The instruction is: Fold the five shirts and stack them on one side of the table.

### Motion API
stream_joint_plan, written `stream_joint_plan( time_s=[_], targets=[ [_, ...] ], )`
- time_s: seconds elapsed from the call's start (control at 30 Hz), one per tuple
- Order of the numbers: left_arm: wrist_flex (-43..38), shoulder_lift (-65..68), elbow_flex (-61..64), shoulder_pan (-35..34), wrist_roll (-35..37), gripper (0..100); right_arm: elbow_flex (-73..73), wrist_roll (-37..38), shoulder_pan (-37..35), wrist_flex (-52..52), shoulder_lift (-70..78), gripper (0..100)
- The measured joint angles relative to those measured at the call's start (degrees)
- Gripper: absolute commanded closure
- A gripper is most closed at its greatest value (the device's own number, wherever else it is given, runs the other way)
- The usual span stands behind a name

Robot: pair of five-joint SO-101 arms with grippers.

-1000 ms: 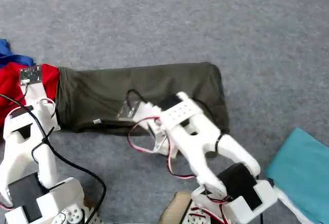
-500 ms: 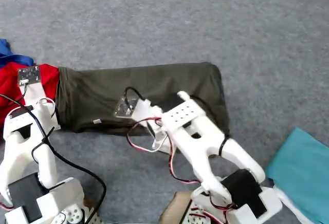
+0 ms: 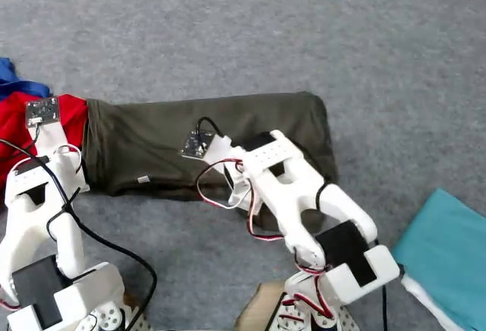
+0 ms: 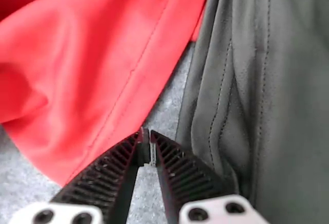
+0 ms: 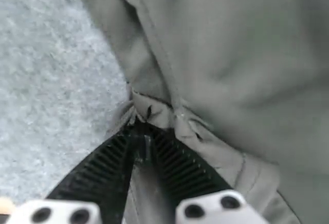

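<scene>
The high view looks steeply down over the grey table [image 3: 395,50] from the arms' side, far enough off to take in both arm bases and the whole dark olive shirt [image 3: 228,118]. The left wrist view looks along the left gripper [image 4: 149,144] from very close, at the spot where the red shirt [image 4: 77,54] meets the olive one, which lies at the high view's left. The right wrist view, equally close, looks along the right gripper [image 5: 144,137] at the olive shirt's near hem, mid-frame from above.

The left pincer [image 4: 146,144] points down, its jaws pressed together. The right pincer [image 5: 144,134] reaches low and forward, its jaws pinching a fold of the olive shirt [image 5: 231,44].
</scene>
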Motion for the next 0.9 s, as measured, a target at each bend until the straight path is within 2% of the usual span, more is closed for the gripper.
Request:
stream_joint_plan(
  time_s=[0.13, 0.33, 0.6, 0.73, 0.9],
  targets=[
    [0.0, 0.0, 0.0, 0.0, 0.0, 98, -0.2, 0.0, -0.8, 0.6, 0.4, 99.4],
    [0.0, 0.0, 0.0, 0.0, 0.0, 98, 0.0, -1.4, -7.6, 5.5, -1.5, 99.4],
    [0.0, 0.0, 0.0, 0.0, 0.0, 98, 5.2, -3.7, -13.5, 3.1, -4.0, 99.4],
    [0.0, 0.0, 0.0, 0.0, 0.0, 98, 5.1, -3.8, -11.4, 4.3, -5.2, 99.4],
    [0.0, 0.0, 0.0, 0.0, 0.0, 98, -2.8, -0.1, -1.8, 11.4, -8.6, 99.4]
  ],
)
